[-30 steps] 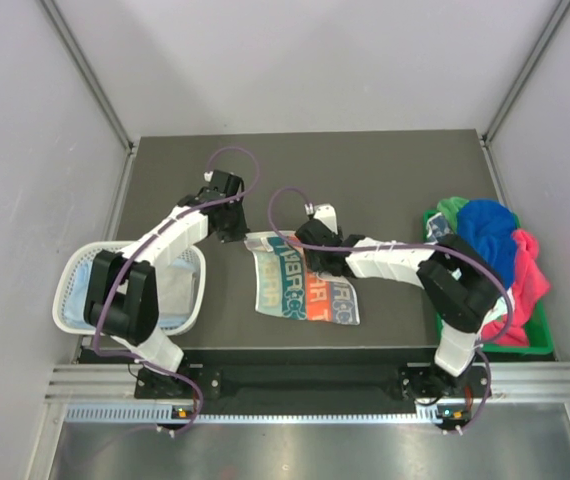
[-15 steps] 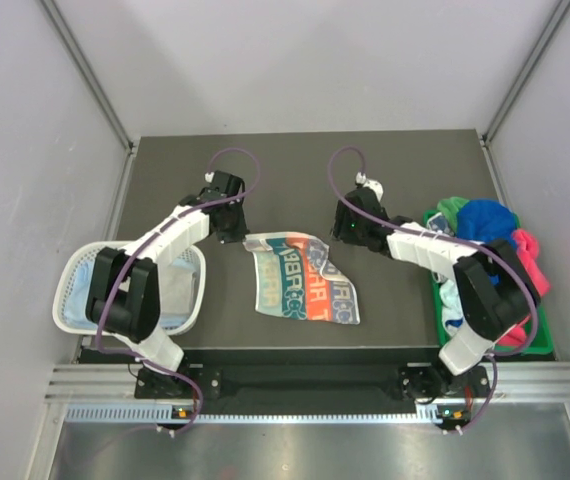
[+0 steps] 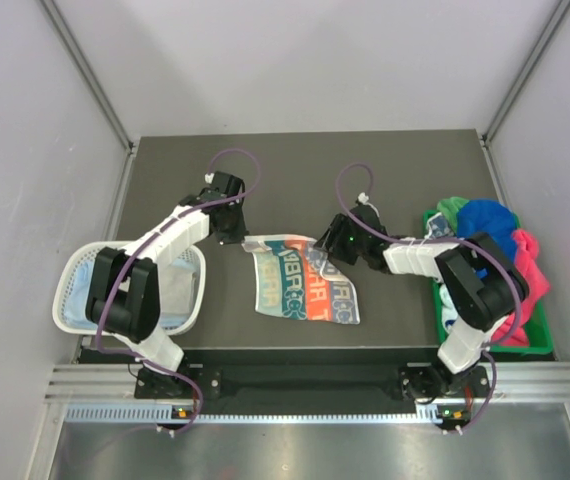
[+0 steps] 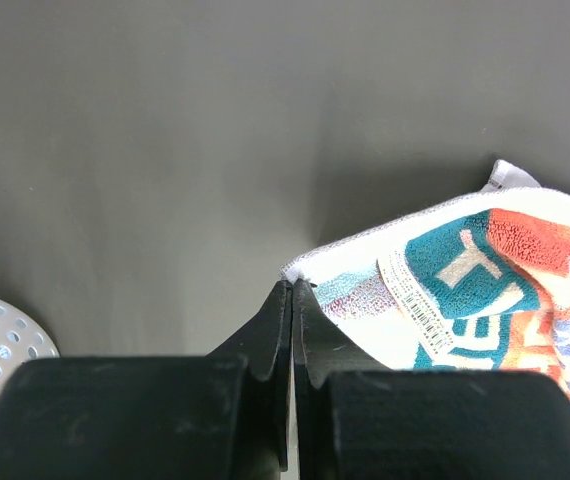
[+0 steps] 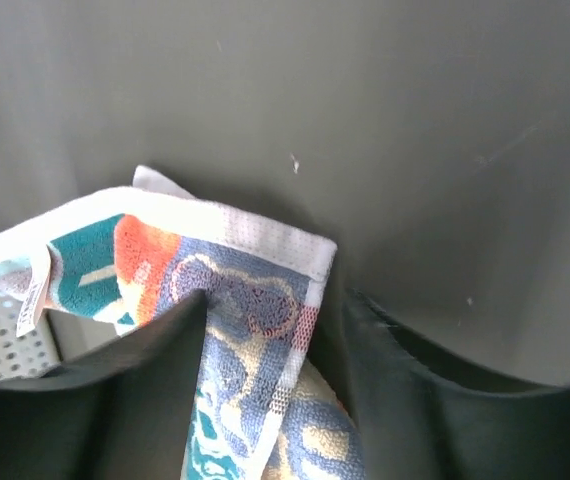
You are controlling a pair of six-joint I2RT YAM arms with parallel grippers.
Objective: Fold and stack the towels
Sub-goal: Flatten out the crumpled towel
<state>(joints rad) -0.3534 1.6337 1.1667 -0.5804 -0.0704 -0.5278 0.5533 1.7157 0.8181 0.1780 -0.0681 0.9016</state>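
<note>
Printed towel [image 3: 300, 285] spread out mid-desk [image 3: 395, 170], far left corner pinched by the left fingers [image 4: 270, 335], far right corner straddled by the spread right fingers [image 5: 155, 350], other towels [image 3: 490, 245] heaped in the green tray [image 3: 533, 347] to its right, white basket [image 3: 62, 310] to its left.

A white towel with teal and orange print [image 3: 305, 285] lay mostly flat at the table's [image 3: 385, 180] centre, its long side running from 11 to 5 o'clock, the far edge rumpled. Its 11 o'clock corner, beside a barcode label, was nipped in the closed left gripper [image 4: 292, 290]; its 1 o'clock corner sat between the parted fingers of the right gripper [image 5: 275, 300]. At 8 o'clock, a pale blue towel [image 3: 85, 278] and a whitish-grey towel [image 3: 177, 285] lay in the basket [image 3: 65, 310]. At 3 o'clock, green [image 3: 452, 208], royal blue [image 3: 487, 228] and pink [image 3: 527, 275] towels were heaped unfolded in the tray [image 3: 535, 345].
</note>
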